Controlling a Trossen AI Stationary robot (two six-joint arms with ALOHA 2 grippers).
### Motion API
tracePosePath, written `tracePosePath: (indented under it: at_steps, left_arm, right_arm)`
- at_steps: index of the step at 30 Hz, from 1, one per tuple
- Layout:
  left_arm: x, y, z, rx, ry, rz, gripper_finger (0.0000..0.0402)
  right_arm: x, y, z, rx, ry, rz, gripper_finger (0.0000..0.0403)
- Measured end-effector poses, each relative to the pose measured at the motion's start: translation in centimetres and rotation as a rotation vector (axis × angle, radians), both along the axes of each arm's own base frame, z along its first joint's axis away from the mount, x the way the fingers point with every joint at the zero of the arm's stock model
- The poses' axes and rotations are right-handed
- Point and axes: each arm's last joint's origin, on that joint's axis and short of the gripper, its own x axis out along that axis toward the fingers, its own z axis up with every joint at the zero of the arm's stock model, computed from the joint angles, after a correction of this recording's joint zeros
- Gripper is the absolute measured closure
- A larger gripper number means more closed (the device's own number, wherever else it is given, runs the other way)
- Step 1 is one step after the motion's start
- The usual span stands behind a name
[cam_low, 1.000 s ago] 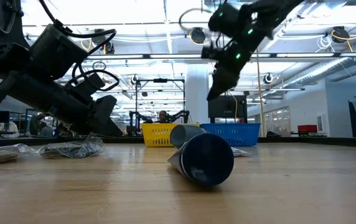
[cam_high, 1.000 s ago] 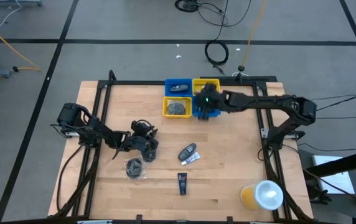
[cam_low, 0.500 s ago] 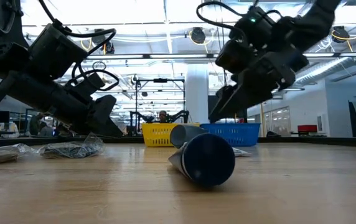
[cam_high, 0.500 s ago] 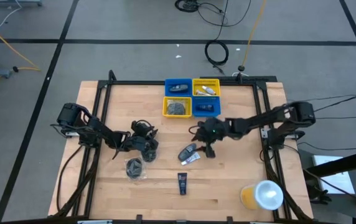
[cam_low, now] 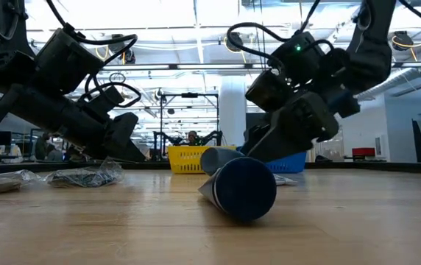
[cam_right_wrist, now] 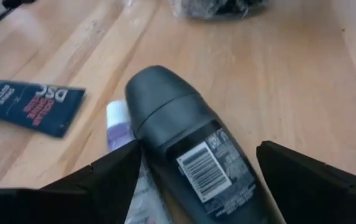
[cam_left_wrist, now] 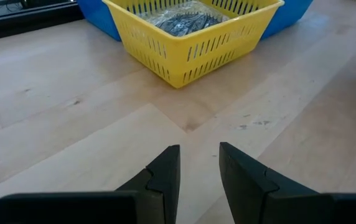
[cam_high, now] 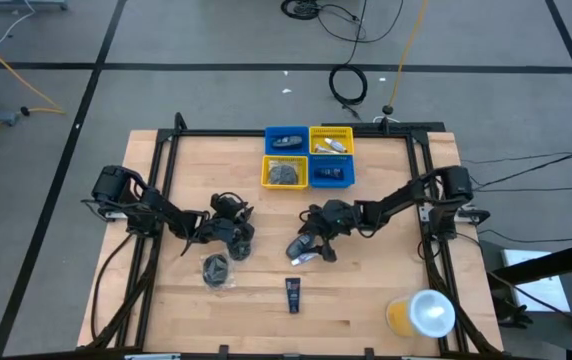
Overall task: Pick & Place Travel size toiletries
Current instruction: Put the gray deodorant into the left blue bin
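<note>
Right wrist view: right gripper (cam_right_wrist: 193, 174) spread wide, straddling dark oval bottle (cam_right_wrist: 187, 146); left gripper (cam_left_wrist: 198, 171) parted, empty, idle.

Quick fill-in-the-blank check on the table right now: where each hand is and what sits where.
1. The right hand is open, its fingers on either side of the dark grey ____.
2. The dark blue tube lies flat on the ____.
3. The left hand holds ____.
4. The silvery wrapped items sit in a ____ bin.

Missing words: deodorant stick; table; nothing; yellow
</note>
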Motion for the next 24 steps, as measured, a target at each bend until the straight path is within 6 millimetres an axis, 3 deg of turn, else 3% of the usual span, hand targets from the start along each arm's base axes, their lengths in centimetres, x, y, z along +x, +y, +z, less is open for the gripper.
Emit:
tracePosePath:
  at_steps: [11,19,24]
  left_arm:
    - [0.0,0.0,0.0,0.001,0.002,-0.001,0.0293]
    - [0.0,0.0,0.0,-0.002,0.007,-0.006,0.0293]
    - [0.0,0.0,-0.1,-0.003,0.007,-0.007,0.0293]
  right_arm:
    - [0.4,-1.1,-1.9,-0.012,-0.013,-0.069,0.0141]
    - [0.5,-1.2,-1.9,-0.044,-0.019,-0.109,0.0208]
    - [0.7,-1.4,-1.5,-0.025,-0.066,-0.156,0.021]
